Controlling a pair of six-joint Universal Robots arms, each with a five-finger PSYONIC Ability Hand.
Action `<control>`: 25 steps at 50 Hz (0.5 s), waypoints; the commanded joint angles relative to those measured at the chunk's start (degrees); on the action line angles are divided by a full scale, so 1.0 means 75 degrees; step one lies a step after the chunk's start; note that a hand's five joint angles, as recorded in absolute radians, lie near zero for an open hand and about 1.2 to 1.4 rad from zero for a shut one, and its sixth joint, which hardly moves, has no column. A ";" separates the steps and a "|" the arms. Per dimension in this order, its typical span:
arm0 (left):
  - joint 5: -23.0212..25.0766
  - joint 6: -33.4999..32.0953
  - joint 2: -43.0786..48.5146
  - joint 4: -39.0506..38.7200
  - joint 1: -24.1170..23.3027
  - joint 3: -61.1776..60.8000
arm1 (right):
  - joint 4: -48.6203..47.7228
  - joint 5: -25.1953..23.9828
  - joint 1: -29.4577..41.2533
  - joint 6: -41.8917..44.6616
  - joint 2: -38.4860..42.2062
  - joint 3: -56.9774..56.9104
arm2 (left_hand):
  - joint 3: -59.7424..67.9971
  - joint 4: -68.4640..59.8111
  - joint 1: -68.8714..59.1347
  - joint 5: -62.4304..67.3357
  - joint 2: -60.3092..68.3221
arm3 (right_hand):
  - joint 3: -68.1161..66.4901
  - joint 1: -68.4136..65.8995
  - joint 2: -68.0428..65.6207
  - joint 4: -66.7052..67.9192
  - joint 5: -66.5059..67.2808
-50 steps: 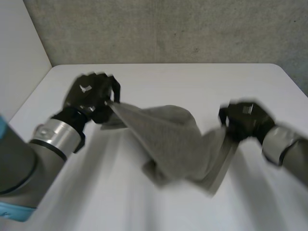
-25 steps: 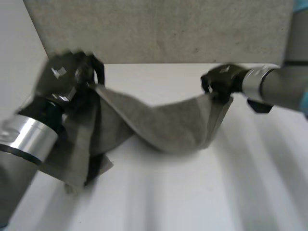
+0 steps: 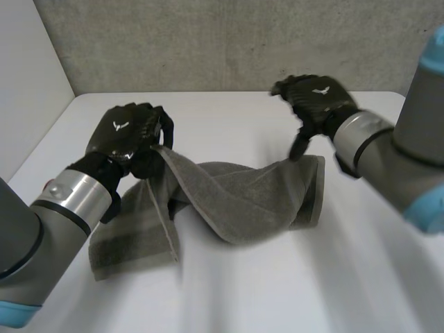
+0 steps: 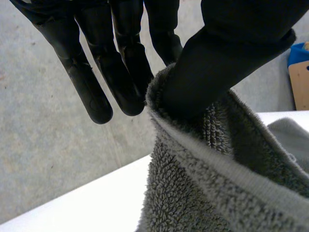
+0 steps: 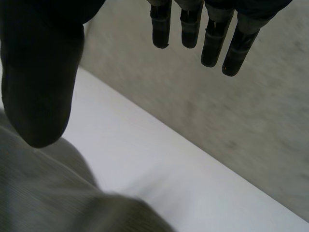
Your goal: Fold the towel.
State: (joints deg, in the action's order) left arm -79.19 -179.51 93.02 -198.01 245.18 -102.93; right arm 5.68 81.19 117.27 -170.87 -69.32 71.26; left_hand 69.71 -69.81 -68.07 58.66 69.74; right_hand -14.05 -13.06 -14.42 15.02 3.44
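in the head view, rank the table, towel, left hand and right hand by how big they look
1. table
2. towel
3. left hand and right hand: these look about alike, so I would not rank one over the other.

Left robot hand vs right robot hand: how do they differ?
Grip: the left robot hand pinches the towel's hem between thumb and fingers; the right robot hand is open, fingers straight, holding nothing.
Place: the left robot hand holds up the towel's left end; the right robot hand hovers above its right end, thumb pointing down.
Shared: both black, over the table.
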 commanded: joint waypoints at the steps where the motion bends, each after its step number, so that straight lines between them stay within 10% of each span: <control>1: -0.0070 0.0017 -0.0320 0.0748 -0.0288 0.0516 | -0.0886 0.0003 0.1005 -0.1358 -0.0249 0.1315 | 0.1371 -0.1359 -0.1591 0.1511 0.1368 | 0.0541 0.0409 0.0589 -0.0669 -0.0459; 13: -0.0656 -0.0006 -0.0544 0.0878 -0.0383 0.0646 | -0.1551 0.1044 0.1848 -0.4286 0.0933 0.1666 | 0.1371 -0.1359 -0.1591 0.1511 0.1368 | 0.0541 0.0409 0.0589 -0.0669 -0.0459; 25: -0.0726 0.0041 -0.0532 0.0878 -0.0488 0.0458 | -0.3124 0.1902 0.2235 -0.4534 0.1637 0.1936 | 0.1371 -0.1359 -0.1591 0.1511 0.1368 | 0.0541 0.0409 0.0589 -0.0669 -0.0459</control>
State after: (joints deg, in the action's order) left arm -84.52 -179.39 89.00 -191.42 241.55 -99.09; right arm -13.20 93.85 133.40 -205.17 -59.13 84.97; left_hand 69.72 -69.81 -68.07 58.67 69.75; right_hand -14.05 -13.05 -14.42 15.02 3.44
